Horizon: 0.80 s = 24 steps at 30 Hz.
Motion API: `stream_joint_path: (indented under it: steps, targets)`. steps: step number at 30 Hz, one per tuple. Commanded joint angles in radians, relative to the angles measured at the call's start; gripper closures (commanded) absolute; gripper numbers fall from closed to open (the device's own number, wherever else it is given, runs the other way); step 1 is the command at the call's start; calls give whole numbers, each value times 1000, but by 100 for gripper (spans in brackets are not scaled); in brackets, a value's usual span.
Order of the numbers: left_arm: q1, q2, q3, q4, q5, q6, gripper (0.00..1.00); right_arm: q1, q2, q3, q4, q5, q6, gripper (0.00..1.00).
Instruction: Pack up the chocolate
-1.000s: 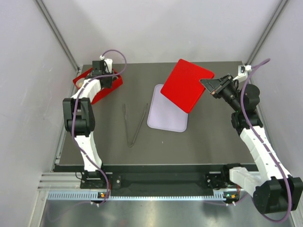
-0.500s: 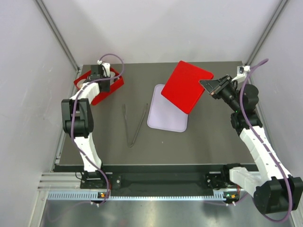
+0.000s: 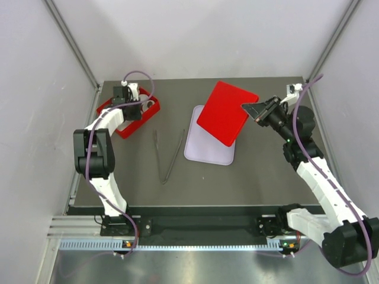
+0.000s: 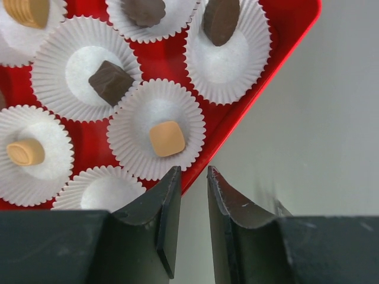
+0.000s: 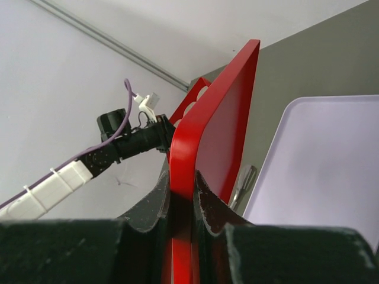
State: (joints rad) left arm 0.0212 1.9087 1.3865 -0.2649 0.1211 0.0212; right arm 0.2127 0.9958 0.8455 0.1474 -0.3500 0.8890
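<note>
The chocolate sits in white paper cups inside a red box at the table's far left. The left wrist view shows several pieces, among them a caramel square, a dark square and a dark round one. My left gripper is at the box's right rim, its jaws nearly together with the rim's edge between the tips. My right gripper is shut on the edge of a red lid, held tilted in the air.
A lavender tray lies at mid-table, partly under the raised lid. Metal tongs lie spread on the dark table to the tray's left. Grey walls close in both sides.
The left jaws have closed down at the rim, and the red box has slid right and toward me. The right arm has carried the lid a little to the left.
</note>
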Motion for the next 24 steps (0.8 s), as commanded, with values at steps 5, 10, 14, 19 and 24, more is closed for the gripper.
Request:
stream_joint_path:
  steps: [5,10,14,19,24]
  targets:
    - [-18,-88,-17,-51,83,-92,69,108,58,90,113,62,-47,100]
    - [-18,-138,43,-94,126,-145,57,103,135,156,158,-73,-93,100]
    - [-18,-171,78,-71,317,-210,49,44,227,202,271,-321,-18,100]
    - [-18,-204,19,97,702,-346,42,33,334,242,455,-567,91,100]
    - [-17,-232,-96,460,980,-621,37,14,365,250,478,-648,117,100]
